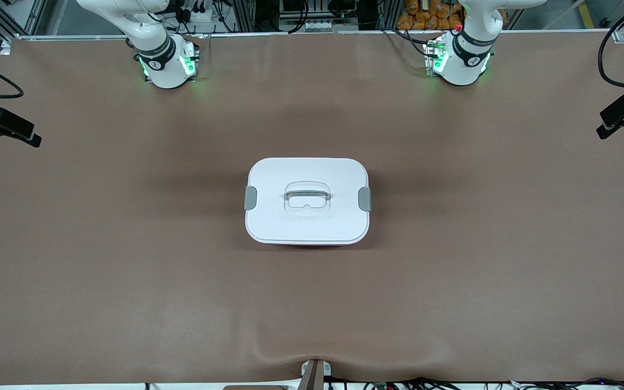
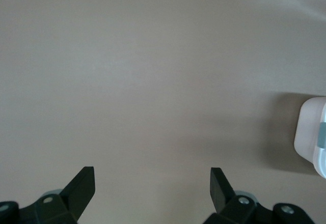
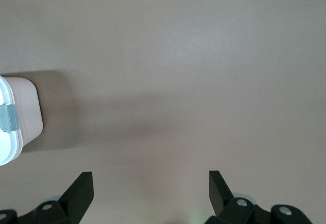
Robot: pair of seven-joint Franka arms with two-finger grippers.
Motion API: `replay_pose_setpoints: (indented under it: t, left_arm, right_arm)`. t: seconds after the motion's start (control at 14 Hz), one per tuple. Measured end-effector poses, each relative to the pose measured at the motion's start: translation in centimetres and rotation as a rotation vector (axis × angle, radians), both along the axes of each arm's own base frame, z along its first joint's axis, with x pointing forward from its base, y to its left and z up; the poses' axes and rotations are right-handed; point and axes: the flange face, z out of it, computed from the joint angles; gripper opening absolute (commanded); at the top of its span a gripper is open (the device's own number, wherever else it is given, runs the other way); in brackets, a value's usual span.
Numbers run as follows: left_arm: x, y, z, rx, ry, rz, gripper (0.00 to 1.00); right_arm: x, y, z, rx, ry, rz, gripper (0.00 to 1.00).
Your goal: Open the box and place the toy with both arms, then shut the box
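Note:
The box (image 1: 307, 200) sits at the table's middle with its white lid on, grey clips (image 1: 364, 199) at both ends and a recessed grey handle (image 1: 307, 193) on top. One end of the box (image 2: 313, 135) shows in the left wrist view, and the other end of the box (image 3: 14, 119) in the right wrist view. My left gripper (image 2: 153, 188) is open over bare table, apart from the box, nothing between its fingers. My right gripper (image 3: 151, 191) is likewise open over bare table. The toy is out of view. In the front view the arms' bases and both grippers show.
The brown table cover (image 1: 128, 260) stretches around the box. Black grippers reach in at both table ends. A small bracket (image 1: 314, 374) sits at the near edge, where the cover wrinkles. Cables and frames line the edge by the arm bases.

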Motion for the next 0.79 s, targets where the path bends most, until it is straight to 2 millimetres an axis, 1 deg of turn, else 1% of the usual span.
replay_pose_setpoints:
  t: [0.21, 0.5, 0.79]
  left_arm:
    - [-0.06, -0.72, 0.3, -0.002, -0.002, -0.013, 1.0]
    - [-0.07, -0.78, 0.18, -0.002, 0.006, -0.014, 1.0]
    - [-0.19, -1.19, -0.64, -0.037, 0.054, -0.018, 1.0]
  right_arm:
    - [0.0, 0.0, 0.0, 0.0, 0.0, 0.0, 1.0]
    - [-0.01, -0.01, 0.0, 0.0, 0.0, 0.0, 1.0]
    - [-0.01, -0.12, 0.0, 0.0, 0.001, -0.002, 1.0]
